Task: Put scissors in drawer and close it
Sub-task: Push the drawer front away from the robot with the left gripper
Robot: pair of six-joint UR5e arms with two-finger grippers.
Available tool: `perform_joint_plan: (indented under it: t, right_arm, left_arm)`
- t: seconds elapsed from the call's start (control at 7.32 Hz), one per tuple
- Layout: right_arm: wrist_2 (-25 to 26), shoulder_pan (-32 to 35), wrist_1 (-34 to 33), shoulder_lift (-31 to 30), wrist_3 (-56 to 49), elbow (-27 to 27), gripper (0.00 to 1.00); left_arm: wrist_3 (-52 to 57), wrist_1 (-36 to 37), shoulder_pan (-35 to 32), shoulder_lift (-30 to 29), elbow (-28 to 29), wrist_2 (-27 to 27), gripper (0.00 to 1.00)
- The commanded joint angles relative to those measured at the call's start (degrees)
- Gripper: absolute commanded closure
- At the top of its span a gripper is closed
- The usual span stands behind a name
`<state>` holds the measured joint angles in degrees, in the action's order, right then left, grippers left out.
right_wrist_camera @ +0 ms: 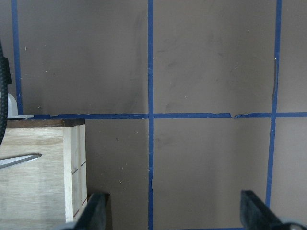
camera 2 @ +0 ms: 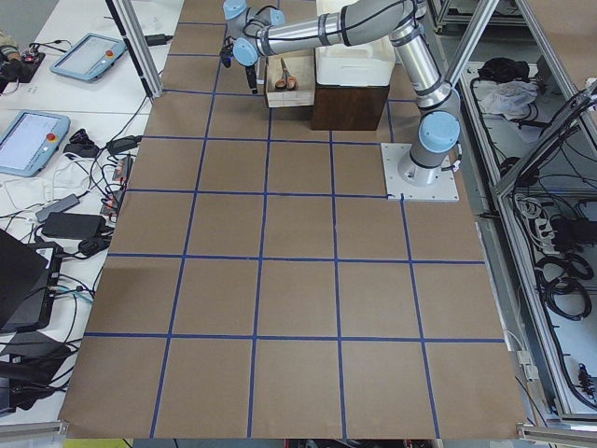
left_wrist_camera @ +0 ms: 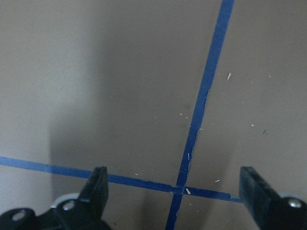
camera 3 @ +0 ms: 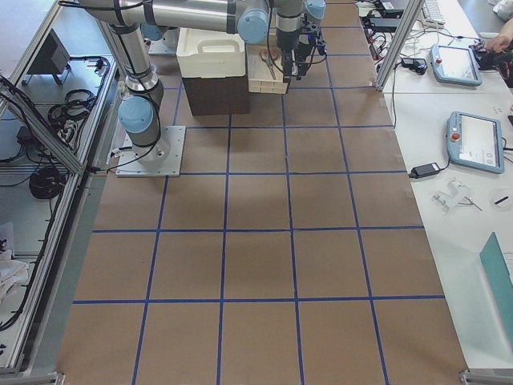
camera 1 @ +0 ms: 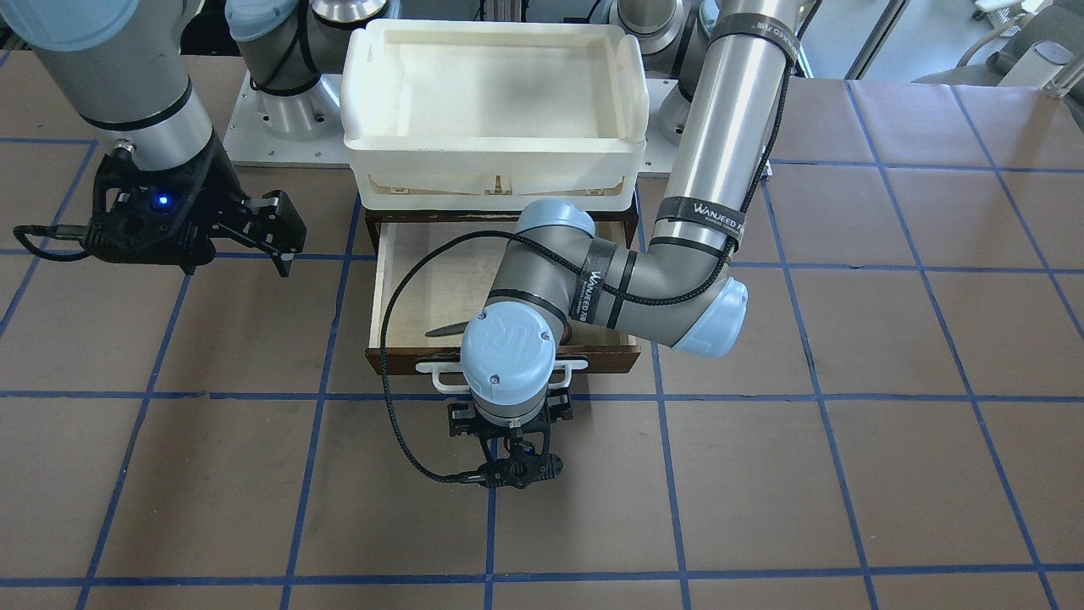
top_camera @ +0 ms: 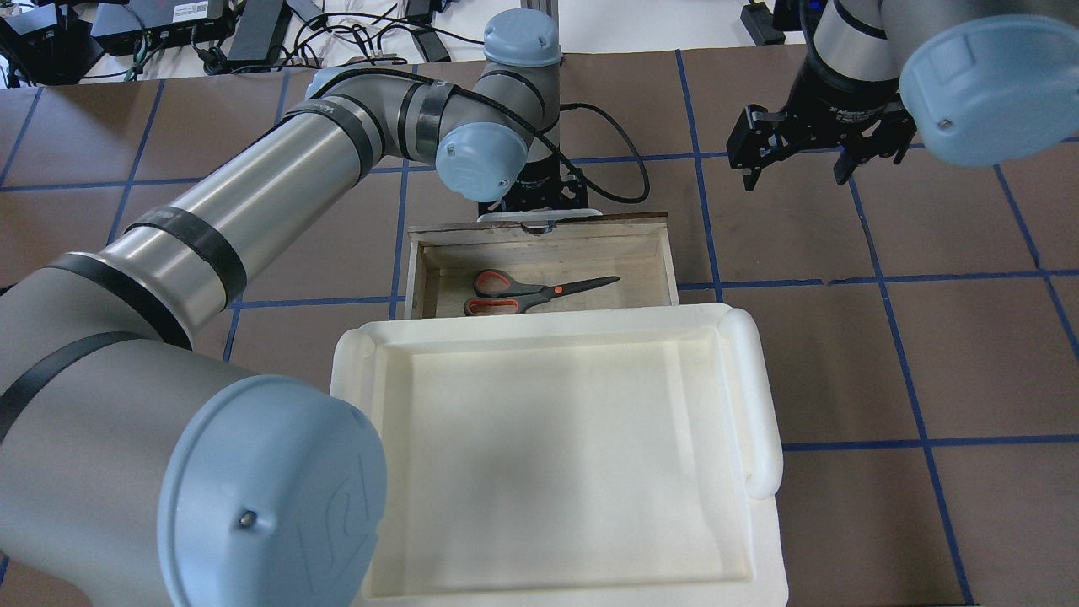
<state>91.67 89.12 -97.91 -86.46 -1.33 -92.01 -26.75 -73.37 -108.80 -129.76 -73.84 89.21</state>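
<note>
The scissors [top_camera: 539, 292], grey handles lined orange-red, lie flat inside the open drawer [top_camera: 649, 261], blades pointing right. In the front-facing view only a blade tip [camera 1: 445, 330] shows past my left wrist. The drawer's white bar handle [camera 1: 572, 366] faces away from the robot. My left gripper [left_wrist_camera: 176, 189] points down at the table just beyond that handle, open and empty. My right gripper [top_camera: 797, 164] hangs open and empty over the table to the drawer's right. The right wrist view shows the drawer's corner [right_wrist_camera: 48, 182] and the blade tip [right_wrist_camera: 19, 160].
A white plastic tray [top_camera: 759, 396] sits on top of the dark cabinet, above the drawer, and overhangs the drawer's rear. Brown table paper with blue tape lines [camera 1: 660, 474] surrounds it. My left forearm [camera 1: 720, 152] reaches over the cabinet's side.
</note>
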Motion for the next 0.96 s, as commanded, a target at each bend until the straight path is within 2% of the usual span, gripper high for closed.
perform_joint_plan:
  t: [0.0, 0.41, 0.82]
  right_arm:
    - [0.00, 0.00, -0.09, -0.11, 0.01, 0.07, 0.00]
    - [-0.09, 0.00, -0.35, -0.11, 0.01, 0.07, 0.00]
    - [0.00, 0.00, -0.35, -0.11, 0.01, 0.07, 0.00]
  left_arm:
    - [0.65, -0.46, -0.18, -0.76, 0.19, -0.18, 0.00]
    - [0.56, -5.54, -1.32, 0.29, 0.19, 0.17, 0.00]
    - [0.65, -7.58, -1.59, 2.57, 0.19, -0.09, 0.00]
